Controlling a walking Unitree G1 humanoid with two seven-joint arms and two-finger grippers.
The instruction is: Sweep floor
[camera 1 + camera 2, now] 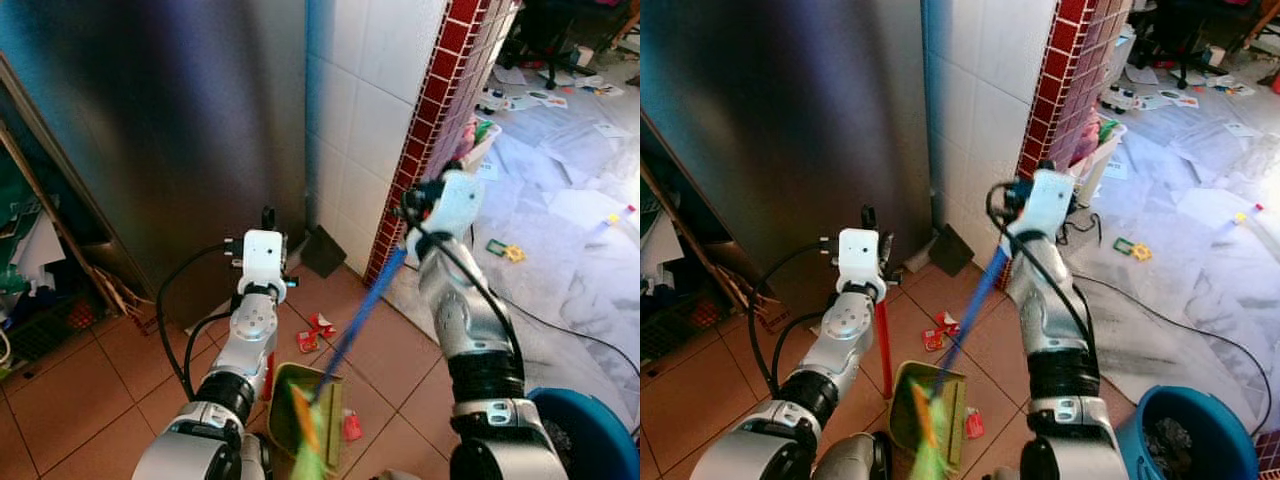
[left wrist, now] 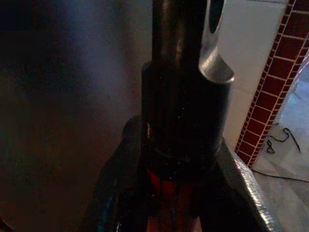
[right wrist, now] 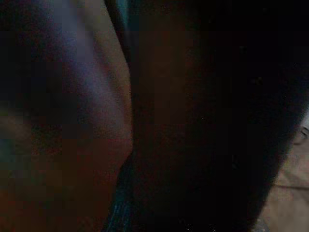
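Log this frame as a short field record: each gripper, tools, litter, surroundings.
left gripper: shut on red dustpan handle
right gripper: holds blue broom handle, finger state unclear
dustpan: green, on terracotta tile floor
litter: red-and-white scraps beyond the dustpan
surroundings: steel fridge, red brick pillar, blue bin

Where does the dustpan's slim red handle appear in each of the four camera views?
Left eye view: slim red dustpan handle, a strip low in the picture beside the left forearm.
Right eye view: upright, left of centre, running down from the left gripper.
Left wrist view: held between the black fingers, under a black collar.
Right wrist view: too dark to make out.
Shared landmark: the red brick-tiled pillar, in both eye views and the left wrist view.
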